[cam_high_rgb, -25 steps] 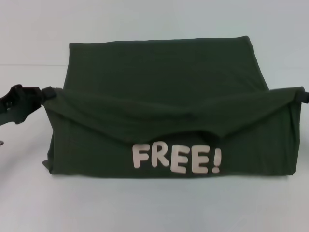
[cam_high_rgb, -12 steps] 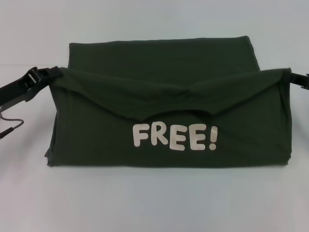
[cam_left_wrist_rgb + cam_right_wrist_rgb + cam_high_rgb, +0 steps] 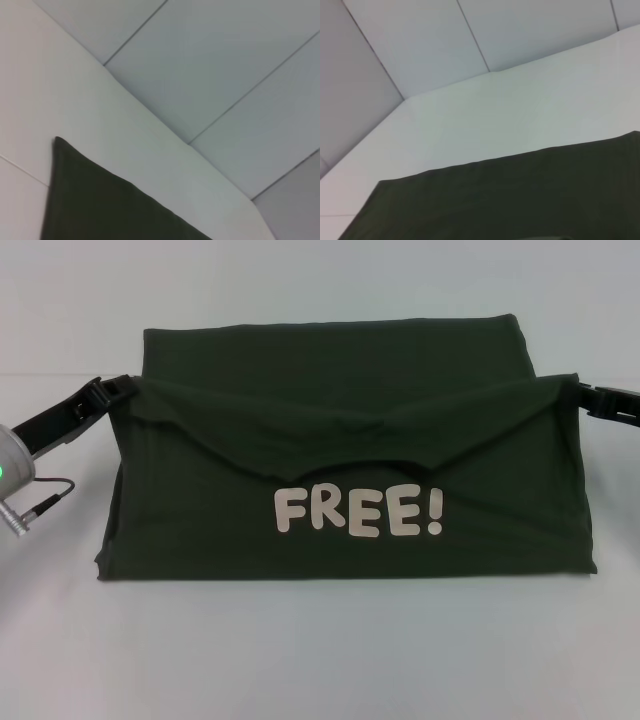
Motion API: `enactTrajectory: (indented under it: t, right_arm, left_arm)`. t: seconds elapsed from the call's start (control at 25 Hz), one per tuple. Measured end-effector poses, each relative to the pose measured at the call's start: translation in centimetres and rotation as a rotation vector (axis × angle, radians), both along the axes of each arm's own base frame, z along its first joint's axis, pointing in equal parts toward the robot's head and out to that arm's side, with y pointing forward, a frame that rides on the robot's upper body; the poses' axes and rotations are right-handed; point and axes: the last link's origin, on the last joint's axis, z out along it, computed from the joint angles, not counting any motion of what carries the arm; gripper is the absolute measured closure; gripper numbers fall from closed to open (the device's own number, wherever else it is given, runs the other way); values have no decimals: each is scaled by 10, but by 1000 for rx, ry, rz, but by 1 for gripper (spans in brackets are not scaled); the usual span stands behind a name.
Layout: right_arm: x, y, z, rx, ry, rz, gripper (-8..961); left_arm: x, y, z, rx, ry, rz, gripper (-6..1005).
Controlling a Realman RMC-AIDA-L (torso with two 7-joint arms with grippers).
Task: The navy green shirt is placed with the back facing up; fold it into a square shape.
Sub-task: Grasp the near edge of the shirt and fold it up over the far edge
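Note:
The navy green shirt [image 3: 350, 380] lies across the white table [image 3: 320, 660] in the head view. Its near layer is folded up and back, showing white letters "FREE!" [image 3: 358, 512]. That layer's edge sags in the middle between its two raised corners. My left gripper [image 3: 112, 390] is shut on the left corner. My right gripper [image 3: 578, 395] is shut on the right corner. Dark fabric of the shirt [image 3: 100, 205] fills a corner of the left wrist view. The shirt [image 3: 520, 200] also spans the right wrist view. Neither wrist view shows fingers.
My left arm's silver wrist [image 3: 12, 470], with a green light and a thin cable, hangs over the table's left side. Grey wall panels [image 3: 225, 75] rise behind the table's far edge. Bare white tabletop surrounds the shirt on all sides.
Both grippers have carried the held corners down and away from me. The folded layer now reaches further toward the far edge, and "FREE!" is fully uncovered. The left wrist has come into view.

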Motion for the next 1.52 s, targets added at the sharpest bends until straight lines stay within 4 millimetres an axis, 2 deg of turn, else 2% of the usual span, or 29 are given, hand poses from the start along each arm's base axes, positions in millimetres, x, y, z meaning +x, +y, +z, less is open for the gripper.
enactTrajectory:
  t: [0.52, 1.52]
  right_arm:
    - [3, 11, -13, 70, -22, -87, 899]
    - [5, 15, -28, 86, -44, -119, 832]
  left_arm:
    - [8, 14, -12, 12, 78, 30, 955]
    - [9, 21, -28, 48, 152, 69, 913]
